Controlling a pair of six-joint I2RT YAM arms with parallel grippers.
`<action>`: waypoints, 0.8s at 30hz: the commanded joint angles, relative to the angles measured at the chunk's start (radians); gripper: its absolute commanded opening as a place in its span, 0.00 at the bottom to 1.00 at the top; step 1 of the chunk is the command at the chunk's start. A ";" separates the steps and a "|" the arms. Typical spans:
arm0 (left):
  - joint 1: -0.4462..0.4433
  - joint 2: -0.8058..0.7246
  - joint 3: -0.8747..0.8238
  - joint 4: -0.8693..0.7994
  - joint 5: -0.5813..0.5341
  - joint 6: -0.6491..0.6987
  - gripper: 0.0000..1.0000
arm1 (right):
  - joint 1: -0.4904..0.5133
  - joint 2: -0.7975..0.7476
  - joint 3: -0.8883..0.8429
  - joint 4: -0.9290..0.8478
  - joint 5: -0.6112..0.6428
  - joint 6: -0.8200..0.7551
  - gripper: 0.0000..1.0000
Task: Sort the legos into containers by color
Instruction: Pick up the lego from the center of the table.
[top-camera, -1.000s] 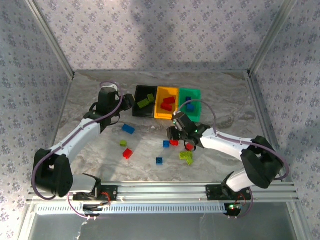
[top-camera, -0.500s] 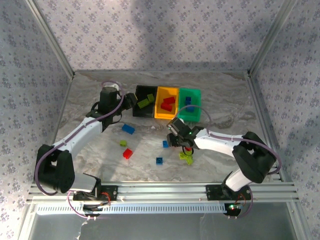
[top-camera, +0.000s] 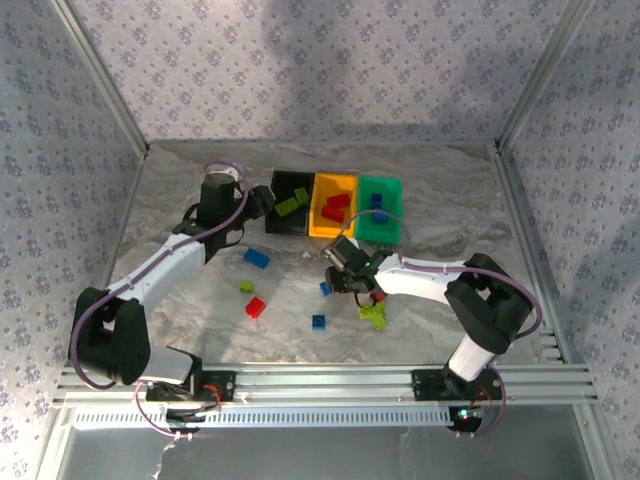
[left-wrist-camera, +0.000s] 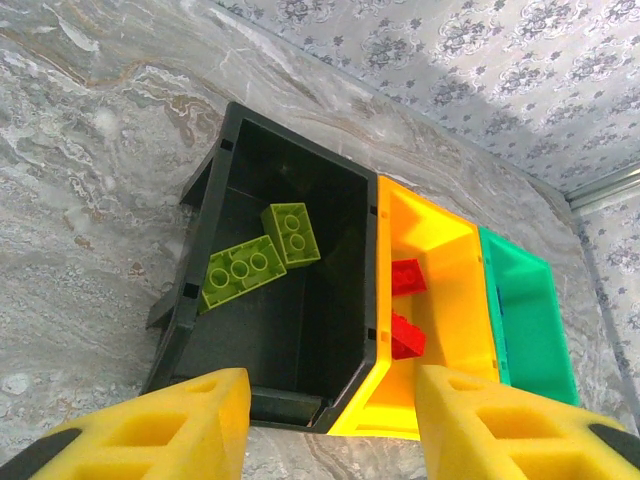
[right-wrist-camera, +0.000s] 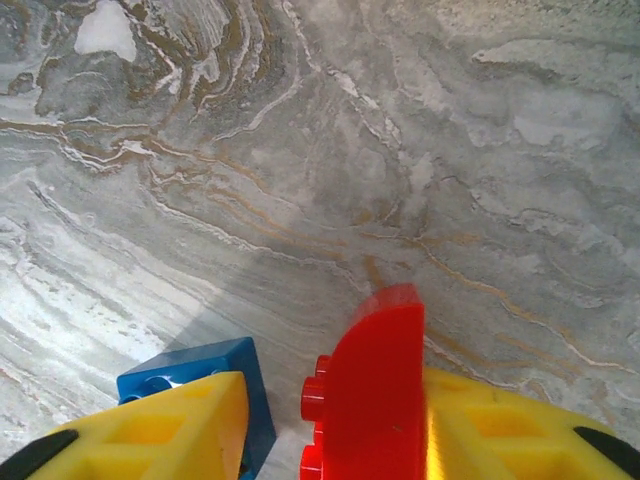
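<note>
The black bin (top-camera: 290, 202) holds two lime legos (left-wrist-camera: 262, 255), the orange-yellow bin (top-camera: 333, 206) holds red ones (left-wrist-camera: 405, 335), and the green bin (top-camera: 380, 209) holds a blue one. My left gripper (left-wrist-camera: 333, 400) hangs open beside the left edge of the black bin (left-wrist-camera: 300, 330), with nothing between its fingers. My right gripper (right-wrist-camera: 330, 392) is low over the table, open around a red lego (right-wrist-camera: 378, 400) that rests against its right finger. A small blue lego (right-wrist-camera: 205, 362) lies by its left finger (right-wrist-camera: 170, 425).
Loose on the marbled table are a blue lego (top-camera: 256, 258), a lime one (top-camera: 246, 286), a red one (top-camera: 255, 307), a small blue one (top-camera: 318, 321) and lime pieces (top-camera: 373, 314) beside another red one (top-camera: 378, 296). Metal frame rails edge the table.
My right gripper has come down beside the small blue lego, and the red lego now stands between its fingers. The left arm has barely moved.
</note>
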 joint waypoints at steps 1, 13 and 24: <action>0.007 0.007 0.017 0.025 0.007 0.001 0.47 | 0.008 0.022 0.003 -0.016 0.010 0.012 0.44; 0.009 0.017 0.009 0.047 0.016 -0.010 0.47 | 0.007 -0.045 0.022 -0.037 0.060 0.000 0.22; 0.013 -0.020 0.021 -0.006 0.009 0.006 0.47 | -0.029 -0.054 0.160 -0.024 0.094 -0.106 0.21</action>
